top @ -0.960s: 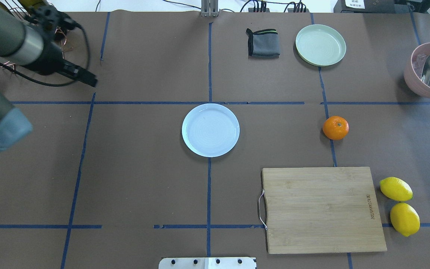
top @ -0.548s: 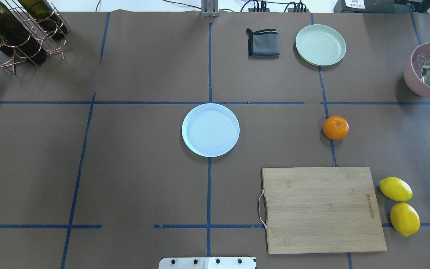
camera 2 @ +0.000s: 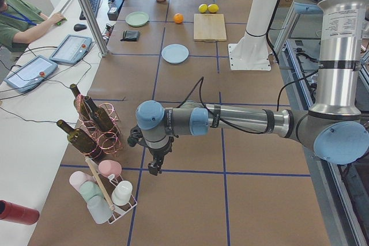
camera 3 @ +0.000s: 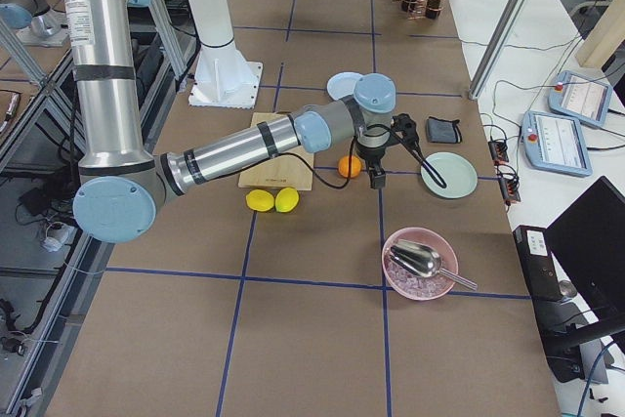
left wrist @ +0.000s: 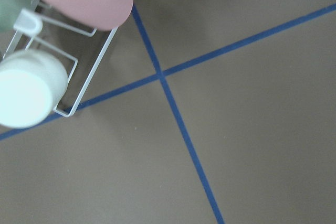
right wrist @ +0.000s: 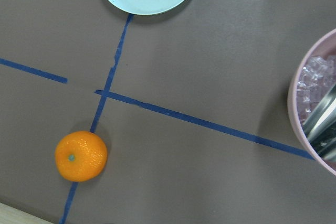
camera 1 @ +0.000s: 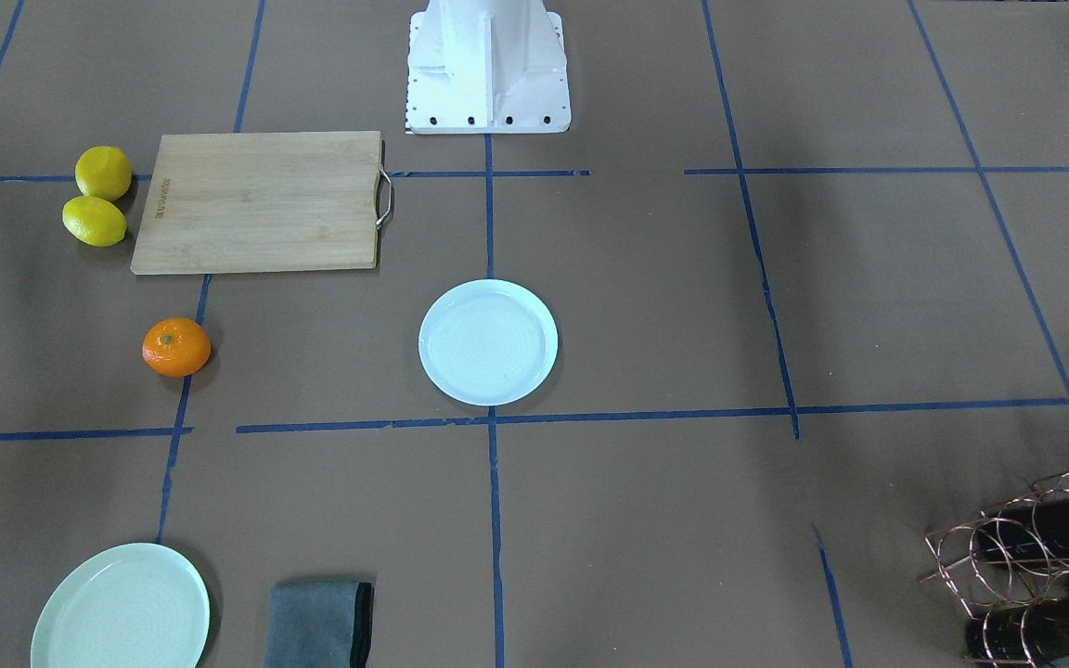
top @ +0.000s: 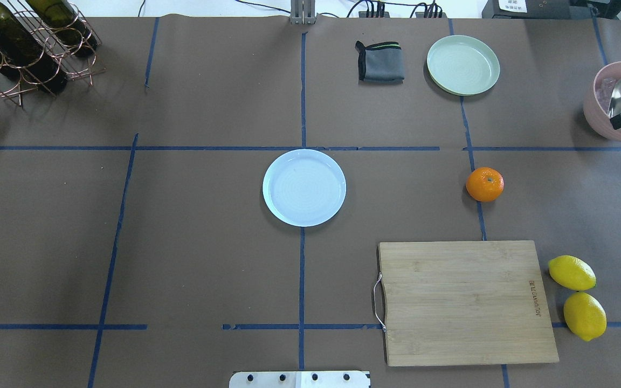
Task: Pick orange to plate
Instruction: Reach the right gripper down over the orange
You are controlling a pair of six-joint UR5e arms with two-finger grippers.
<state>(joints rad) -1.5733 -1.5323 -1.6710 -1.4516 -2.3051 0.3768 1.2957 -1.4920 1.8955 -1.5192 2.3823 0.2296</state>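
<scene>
Orange (top: 484, 184) resting on the desk (top: 208, 258), well apart from the bare white plate (top: 304, 187).
The fruit lies on a blue tape line (top: 479, 215), stem dot up. It is judged light, firm yet bruisable and apt to roll, so a grip across its widest girth suits. The right tool (camera 3: 375, 179) hovers near it and the left tool (camera 2: 154, 168) is far off; whether either is open cannot be told.

The small round bright-orange fruit (top: 484, 184) lies well right of the round bluish-white plate (top: 304, 187), near the far edge of the rectangular bamboo cutting board (top: 467, 302).
</scene>
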